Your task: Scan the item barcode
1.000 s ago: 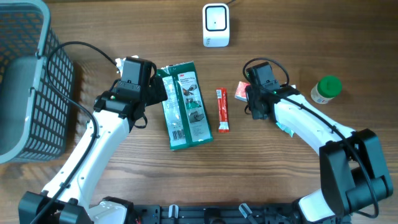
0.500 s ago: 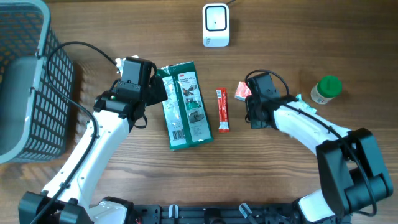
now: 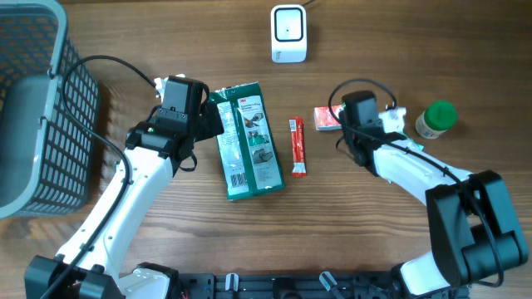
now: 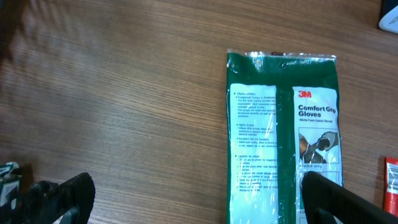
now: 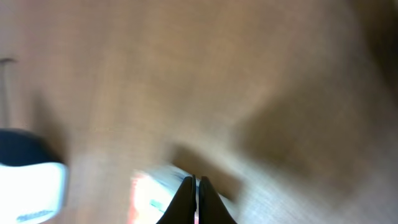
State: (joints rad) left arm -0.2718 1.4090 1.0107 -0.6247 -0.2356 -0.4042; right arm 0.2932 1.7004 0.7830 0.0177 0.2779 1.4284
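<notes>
1. Wire basket (image 3: pixel 33 100): far out to the left of the left gripper, well apart from it.

2. Left gripper (image 4: pixel 193 202): fingers spread as wide as they go, holding nothing.

3. Green glove pack (image 4: pixel 283 137): judged to be the item to scan. It lies flat on the table (image 3: pixel 166 33) just ahead of the left gripper, nearer one finger than centred between the two. Its barcode faces up at the end farthest from the scanner.

4. Red sachet (image 3: pixel 298 147): just beyond the pack's far edge from the left gripper.

5. White scanner (image 3: pixel 288 33): well apart from both grippers, at the table's far side between them.

6. Small red box (image 3: pixel 326 119): just beside the right gripper's tips; whether they touch cannot be told.

7. Right gripper (image 5: pixel 196 190): fingers pressed together, nothing made out between them. Its wrist view is blurred.

8. Green-capped bottle (image 3: pixel 436 119): near, on the right gripper's outer side.

Hazards, as judged:
- The pack is thin, slick film lying flat, so closing fingers may skid over it or pinch only a corner.
- Held off-centre, the pack could droop and fold its barcode away from the scanner.
- A wide-spread finger could knock the sachet.
- The shut right gripper could nudge the red box.
</notes>
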